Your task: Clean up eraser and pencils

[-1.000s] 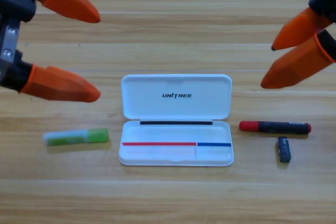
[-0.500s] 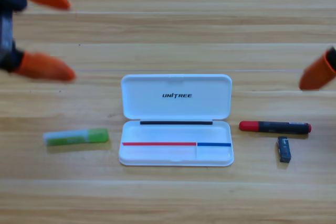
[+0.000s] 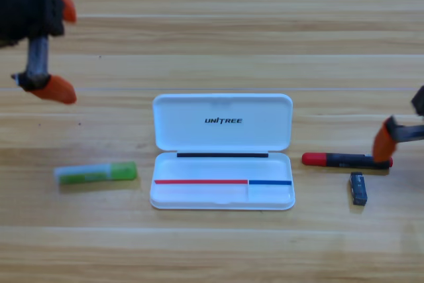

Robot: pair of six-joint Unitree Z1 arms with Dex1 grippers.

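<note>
The eraser [image 3: 358, 188], a small dark block, lies on the table at the right. Just above it lies the dark pencil with red ends [image 3: 346, 160]. The pale pencil with the green end [image 3: 96, 173] lies left of the open white case [image 3: 222, 121]. My right gripper [image 3: 384, 141] comes in at the right edge, partly cut off, and sits right over the dark pencil's right end. My left gripper [image 3: 59, 44] hangs open at the upper left, well above the green pencil, holding nothing.
The white case stands in the middle with its lid folded back and its shallow tray [image 3: 199, 194] facing up. Wooden table [image 3: 218, 250] spreads all around it.
The right gripper has come down from the upper right to the dark pencil's right end. The left gripper has shifted left toward the picture's edge. Pencils, eraser and case have not moved.
</note>
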